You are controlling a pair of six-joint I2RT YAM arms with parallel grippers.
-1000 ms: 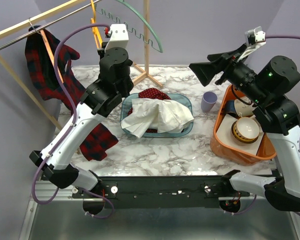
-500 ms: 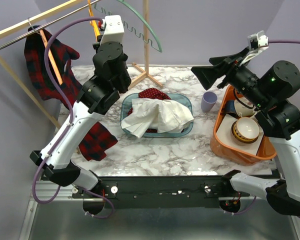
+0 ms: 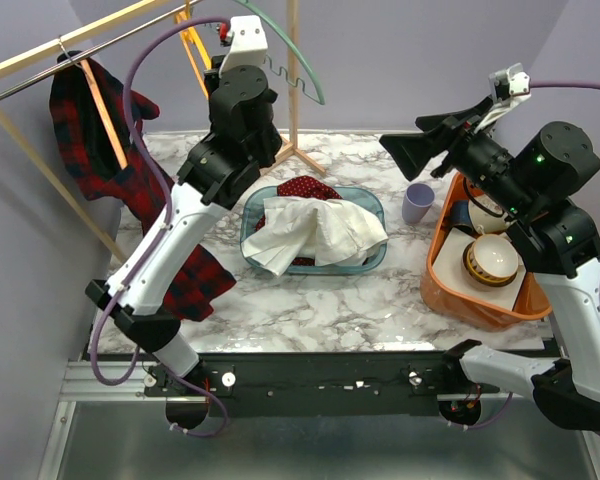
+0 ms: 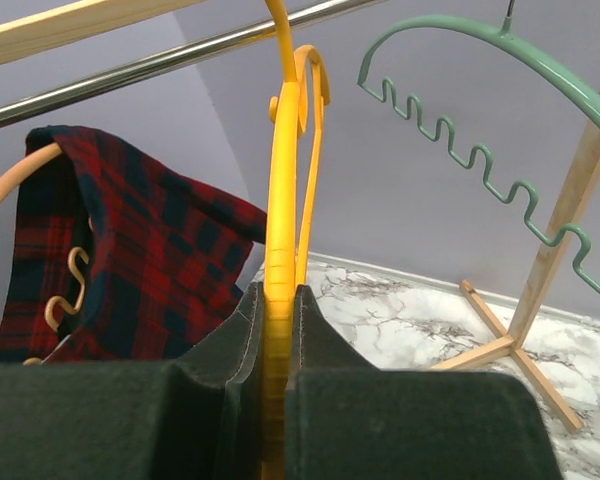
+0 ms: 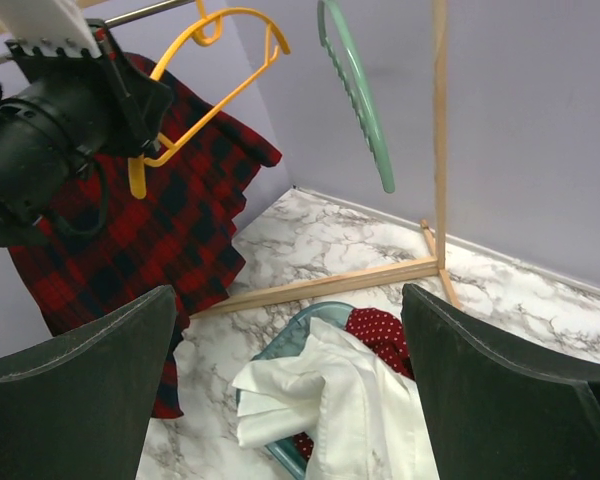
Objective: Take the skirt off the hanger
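Skirt of red-and-black plaid cloth [image 3: 85, 150] hangs at far left of the rack, draped over a tan curved hanger [image 3: 102, 105] hooked on the silver metal rail [image 3: 110, 42]. Fabric is bunched and folded at the top and falls in loose uneven folds. Its lower part reaches down beside the left edge of the white marble table [image 3: 380, 300], partly behind my left arm. From my left wrist view the plaid squares are clear and a small tan S-shaped piece [image 4: 75, 272] lies against the cloth; can't tell what it belongs to.

My left gripper [image 4: 277, 310] is raised up by the rail and clamped on the yellow plastic hanger [image 4: 283, 200], fingers pressed on either side of its thin bar. That hanger is bare, just right of the skirt and not touching it as far as I can see. A green wavy-edged hanger [image 4: 460, 150] hangs further right.

My right gripper [image 5: 288, 295] has its jaws spread wide, nothing between them, in the air above the right side of the table and facing the rack. Below it sits a clear blue plastic bin [image 3: 252, 205] holding crumpled white cloth [image 3: 320, 230] and red dotted fabric [image 3: 305, 187].
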